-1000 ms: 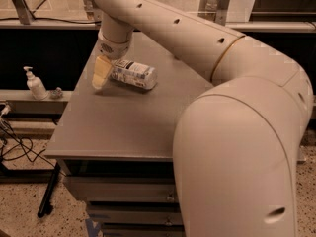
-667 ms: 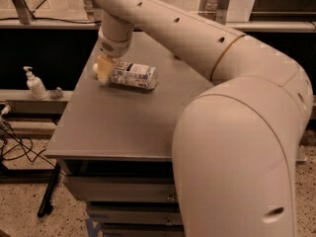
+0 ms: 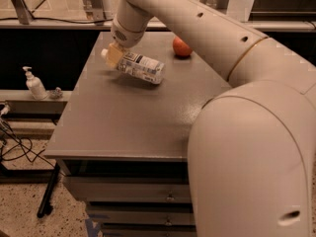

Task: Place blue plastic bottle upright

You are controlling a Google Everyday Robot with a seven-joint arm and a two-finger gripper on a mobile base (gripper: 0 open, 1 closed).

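The blue plastic bottle (image 3: 144, 68) is a small clear bottle with a white-bluish label. It is tilted over the far part of the grey table (image 3: 128, 127), its cap end up at the left and its base low at the right. My gripper (image 3: 114, 56) hangs from the big white arm (image 3: 207, 38) and is closed around the bottle's neck end. Its beige fingers (image 3: 116, 57) grip just below the cap.
A red-orange fruit (image 3: 181, 47) lies on the table's far right, behind the bottle. A white pump dispenser (image 3: 34, 84) stands on a low ledge left of the table. Drawers (image 3: 128, 194) sit under the tabletop. Cables lie on the floor at the left.
The bottle lay flat with my gripper at its left end. Now the gripper holds its neck end, which has risen, leaving the bottle tilted. The arm shifted, uncovering the fruit.
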